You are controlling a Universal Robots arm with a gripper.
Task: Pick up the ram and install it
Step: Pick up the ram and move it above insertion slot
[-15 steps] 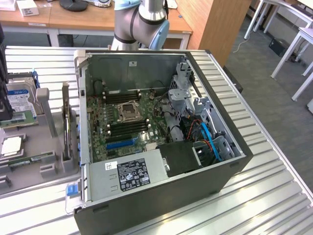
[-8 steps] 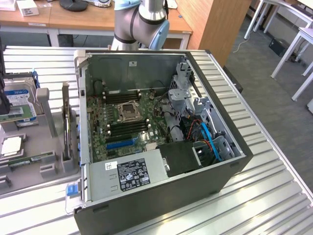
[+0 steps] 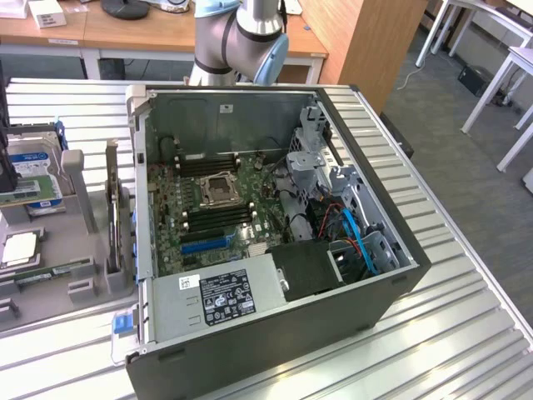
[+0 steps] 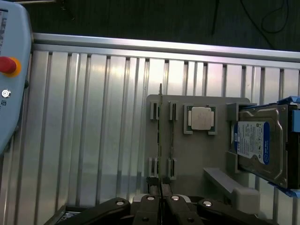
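We judge the ram (image 4: 161,131), pinched between the narrow jaws of the gripper (image 4: 161,200), light, stiff, fragile, best gripped mid-length

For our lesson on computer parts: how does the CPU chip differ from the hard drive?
The CPU chip is small and square; the hard drive is much larger and oblong. The CPU chip shows a plain silver lid; the hard drive carries a blue-white label. The CPU chip lies flat; the hard drive seems propped up. Both sit on the grey holder.
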